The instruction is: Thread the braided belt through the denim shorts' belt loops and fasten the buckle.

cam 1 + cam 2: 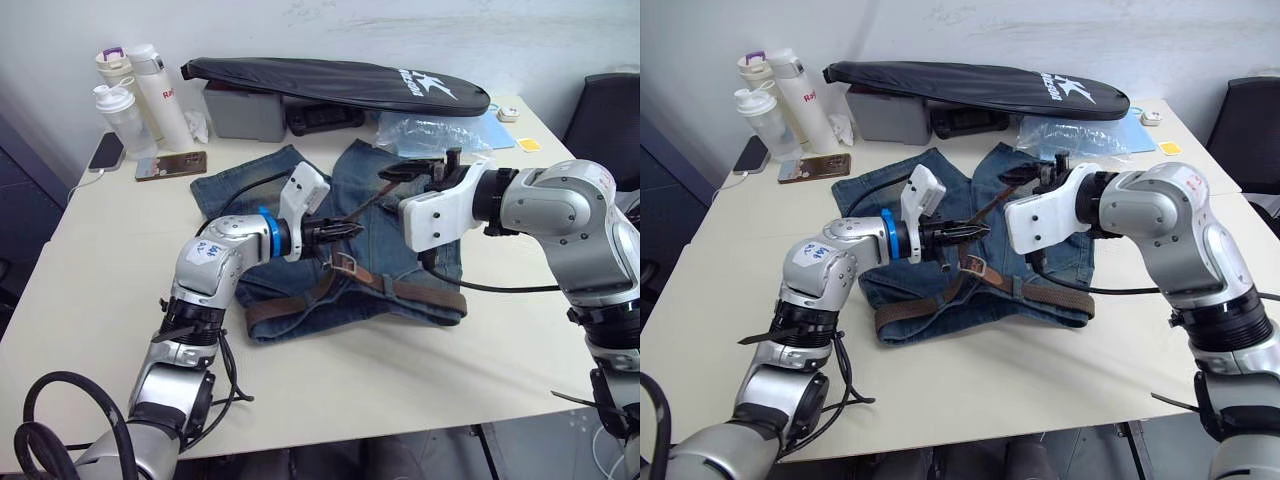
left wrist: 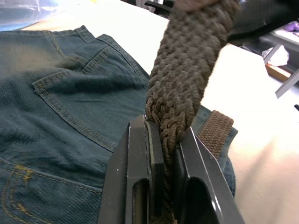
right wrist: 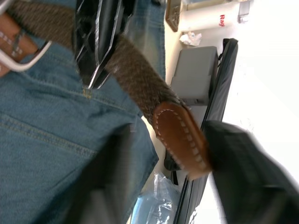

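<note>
The denim shorts (image 1: 240,185) lie flat mid-table, waistband toward me. The braided belt (image 1: 400,290) runs along the waistband. Its buckle (image 1: 345,263) sits near the middle of the waistband. From there the strap's free end rises across the shorts. My left gripper (image 1: 340,232) is shut on this raised strap (image 2: 180,93) just above the buckle. The brown leather tip (image 3: 182,140) hangs between the spread fingers of my open right gripper (image 1: 425,168), above the right leg. The belt loops are too small to make out.
A long black zipped bag (image 1: 340,85) lies across a grey box (image 1: 245,110) at the back. Bottles (image 1: 130,115) and two phones (image 1: 170,165) stand at the back left. A clear plastic bag (image 1: 430,135) is behind the shorts, and a black chair (image 1: 605,110) at the right.
</note>
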